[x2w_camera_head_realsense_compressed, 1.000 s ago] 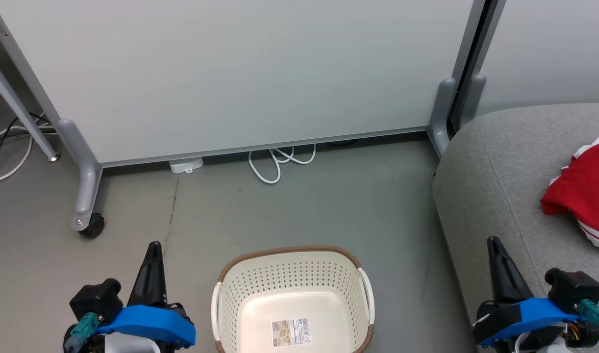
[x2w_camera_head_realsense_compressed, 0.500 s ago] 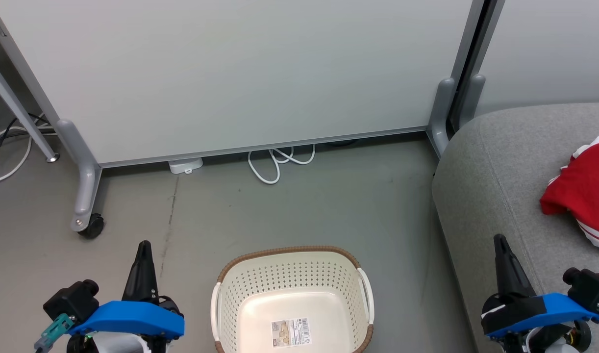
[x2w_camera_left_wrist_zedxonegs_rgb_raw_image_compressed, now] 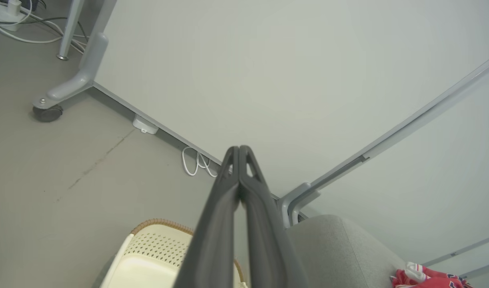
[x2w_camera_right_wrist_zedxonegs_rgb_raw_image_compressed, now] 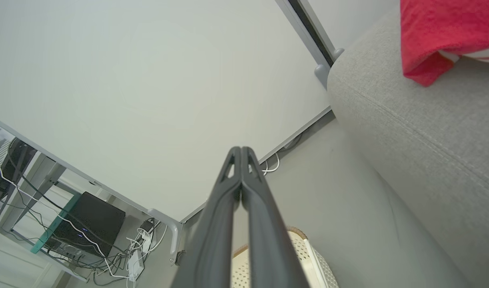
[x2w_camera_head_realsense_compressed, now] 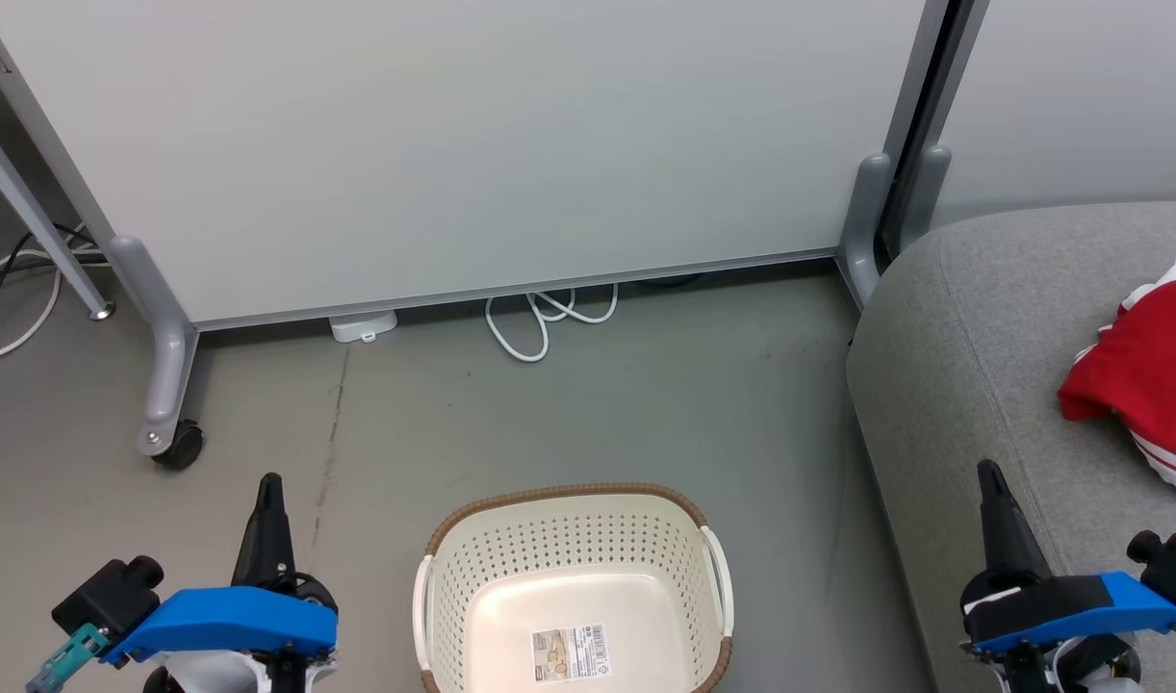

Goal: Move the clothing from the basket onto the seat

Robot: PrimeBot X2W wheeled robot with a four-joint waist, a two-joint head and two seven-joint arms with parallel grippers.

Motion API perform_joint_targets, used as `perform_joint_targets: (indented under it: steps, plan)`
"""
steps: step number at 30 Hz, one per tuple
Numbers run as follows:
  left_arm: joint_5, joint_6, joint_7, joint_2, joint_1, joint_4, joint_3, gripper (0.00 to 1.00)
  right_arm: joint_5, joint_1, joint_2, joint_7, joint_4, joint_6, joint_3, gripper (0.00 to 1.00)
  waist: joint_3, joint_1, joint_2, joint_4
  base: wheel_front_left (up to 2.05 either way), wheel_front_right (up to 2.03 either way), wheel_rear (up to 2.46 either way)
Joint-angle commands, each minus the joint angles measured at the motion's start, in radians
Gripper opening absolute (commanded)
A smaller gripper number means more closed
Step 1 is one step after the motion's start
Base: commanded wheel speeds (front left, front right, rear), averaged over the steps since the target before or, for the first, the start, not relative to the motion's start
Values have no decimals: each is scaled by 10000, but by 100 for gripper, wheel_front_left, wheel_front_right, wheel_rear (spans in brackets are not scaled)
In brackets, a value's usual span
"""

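The red clothing [x2w_camera_head_realsense_compressed: 1141, 375] lies on the light-grey seat [x2w_camera_head_realsense_compressed: 973, 337] at the right, well apart from the perforated basket [x2w_camera_head_realsense_compressed: 561, 494] standing on the floor [x2w_camera_head_realsense_compressed: 588, 404] nearby. The left gripper [x2w_camera_head_realsense_compressed: 268, 481] and the right gripper [x2w_camera_head_realsense_compressed: 986, 470] flank the basket, each with its fingers pressed together and holding nothing.

Background stuff: a big pale divider panel [x2w_camera_head_realsense_compressed: 472, 144] stands on a grey floor [x2w_camera_head_realsense_compressed: 598, 414], with a second panel [x2w_camera_head_realsense_compressed: 1069, 96] right next to it on the right. Its grey foot on the left ends in a black caster wheel [x2w_camera_head_realsense_compressed: 179, 445]. A looped white cable [x2w_camera_head_realsense_compressed: 540, 322] and a small white plug box [x2w_camera_head_realsense_compressed: 364, 325] poke out under the panel's bottom edge. A thin crack [x2w_camera_head_realsense_compressed: 333, 414] runs down the floor. Far left there's a slanted metal leg [x2w_camera_head_realsense_compressed: 39, 221] with loose cables [x2w_camera_head_realsense_compressed: 20, 298] behind it. The right wrist view shows a black box [x2w_camera_right_wrist_zedxonegs_rgb_raw_image_compressed: 88, 224] among tangled wires [x2w_camera_right_wrist_zedxonegs_rgb_raw_image_compressed: 136, 248].
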State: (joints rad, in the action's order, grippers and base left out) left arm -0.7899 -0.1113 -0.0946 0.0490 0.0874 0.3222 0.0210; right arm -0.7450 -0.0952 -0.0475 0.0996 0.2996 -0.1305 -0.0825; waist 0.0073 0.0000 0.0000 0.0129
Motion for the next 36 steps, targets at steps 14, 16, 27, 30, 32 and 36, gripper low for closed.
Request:
perform_joint_targets:
  steps: [14, 16, 27, 30, 32, 36]
  plan:
    - [-2006, -86, 505, 17, 255, -319, 269, 0, -2144, -135, -38, -529, -267, -3, -98, 0, -7, 0, 0, -22, 0, 0, 0]
    - [-2239, -92, 566, 17, 257, -339, 292, 0, -2380, -137, -38, -583, -278, -3, -107, 0, -8, 0, 0, -25, 0, 0, 0]
    - [-3439, -125, 872, 18, 270, -432, 436, 0, -3640, -148, -39, -901, -342, -3, -151, 0, -14, 0, 0, -41, 0, 0, 0]
    - [-3841, -135, 980, 18, 273, -465, 481, 0, -4073, -151, -40, -1011, -361, -3, -167, 0, -15, 0, 0, -47, 0, 0, 0]
    - [-4042, -141, 1030, 18, 273, -481, 502, 0, -4273, -153, -40, -1068, -371, -3, -174, 0, -16, 0, 0, -50, 0, 0, 0]
    - [-4424, -152, 1130, 18, 265, -508, 541, 0, -4685, -157, -41, -1177, -391, -3, -188, 0, -18, 0, 0, -56, 0, 0, 0]
